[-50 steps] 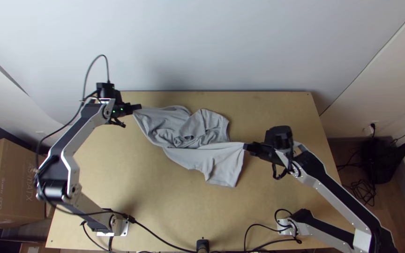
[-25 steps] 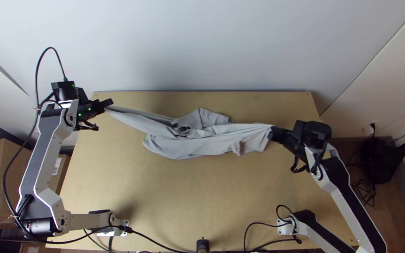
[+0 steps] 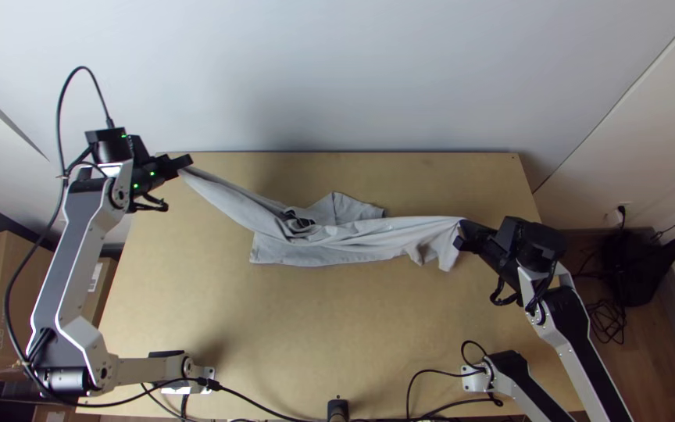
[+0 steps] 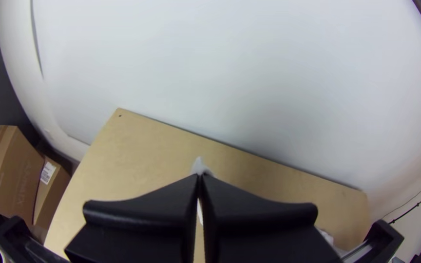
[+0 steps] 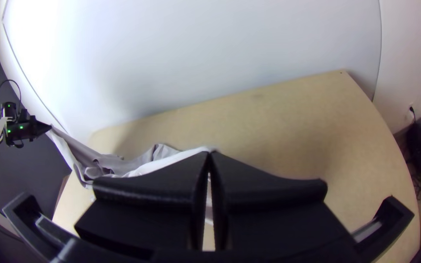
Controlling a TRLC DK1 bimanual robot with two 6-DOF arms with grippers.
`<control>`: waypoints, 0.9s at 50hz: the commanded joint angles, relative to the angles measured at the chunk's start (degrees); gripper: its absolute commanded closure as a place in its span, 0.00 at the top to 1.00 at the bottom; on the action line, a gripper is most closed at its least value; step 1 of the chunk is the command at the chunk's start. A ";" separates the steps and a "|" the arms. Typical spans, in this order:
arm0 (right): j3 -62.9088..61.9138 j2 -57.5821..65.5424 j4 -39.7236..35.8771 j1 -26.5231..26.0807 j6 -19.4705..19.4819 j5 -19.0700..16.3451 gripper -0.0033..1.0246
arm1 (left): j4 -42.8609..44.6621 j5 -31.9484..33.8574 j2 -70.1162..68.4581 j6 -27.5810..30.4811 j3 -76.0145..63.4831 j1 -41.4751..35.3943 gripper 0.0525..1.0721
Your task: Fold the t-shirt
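In the top view the grey t-shirt (image 3: 314, 244) is stretched sideways between both grippers, bunched and creased, its middle low over the table. My left gripper (image 3: 189, 161), near the table's far left corner, is shut on one end of it. At the other end, on the right, my right gripper (image 3: 460, 234) is shut on the cloth, with a loose flap hanging beside it. A bit of cloth pokes past the closed tips of the left gripper (image 4: 200, 176) in its wrist view. From the right gripper (image 5: 209, 155), in its wrist view, the shirt (image 5: 147, 163) runs toward the left arm.
The light wooden table (image 3: 298, 328) has bare surface in front of the shirt and behind it. A pale wall (image 3: 337, 78) rises at the far edge. Cardboard boxes (image 3: 17, 305) stand off the left side, and black cables (image 3: 275, 398) lie along the near edge.
Both grippers have moved apart, left one leftward, right one rightward, pulling the shirt into a long band. In the last half second the right gripper came slightly nearer the table's near edge.
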 commanded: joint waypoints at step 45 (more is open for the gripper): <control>-7.43 -1.11 6.88 3.24 1.49 0.68 0.03 | 21.93 2.90 -5.47 27.74 -16.39 -6.13 0.95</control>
